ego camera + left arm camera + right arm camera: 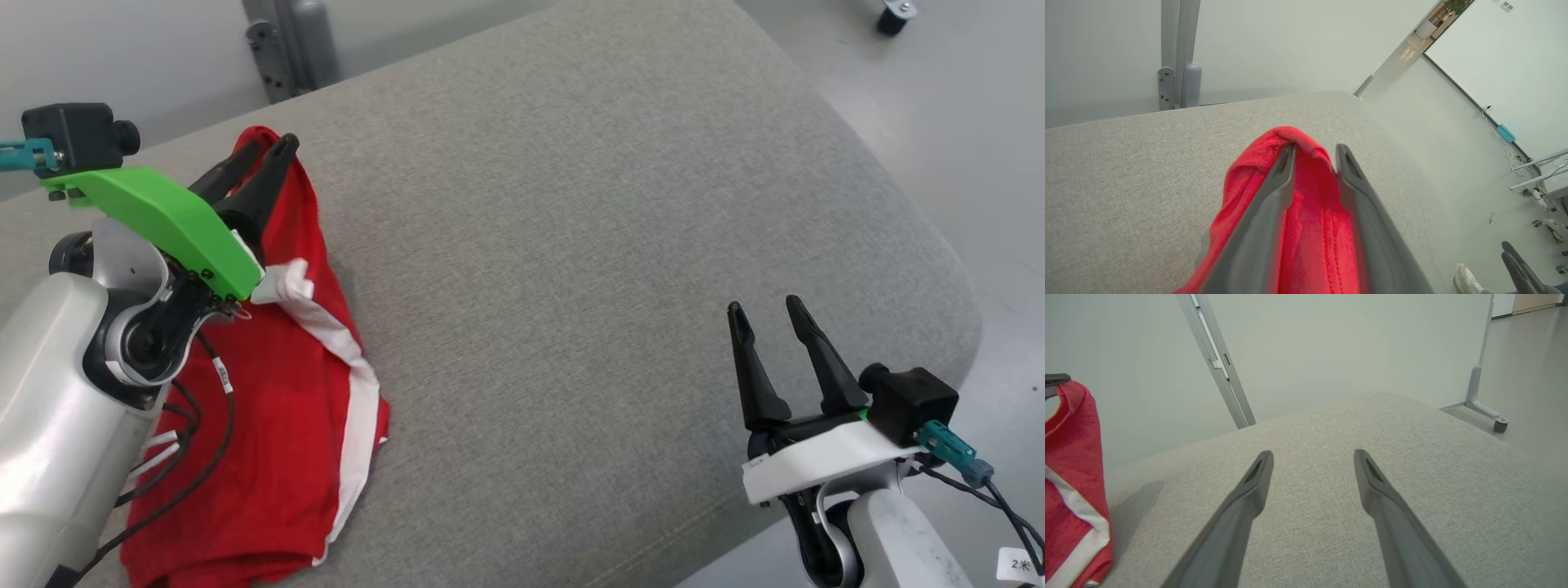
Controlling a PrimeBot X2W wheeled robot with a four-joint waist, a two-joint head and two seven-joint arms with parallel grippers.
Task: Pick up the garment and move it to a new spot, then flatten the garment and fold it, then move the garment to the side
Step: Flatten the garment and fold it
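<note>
Two grippers were over the surface (588,245), and I judged the job barely begun. The garment (277,425) lay in a rumpled heap towards the left edge, one end peaked up around the left gripper (269,147). At best the move to a new spot looked about finished, with flattening, folding and setting aside all left to do. The left fingers (1274,192) stood parted, red cloth draped over their tips and sagging between them, not pinched. The right gripper (765,309) hung spread wide and empty near the front right corner. The garment was soft red fabric with white bands, limp and creased; the surface was a grey woven pad with rounded corners, faintly nubbly
</note>
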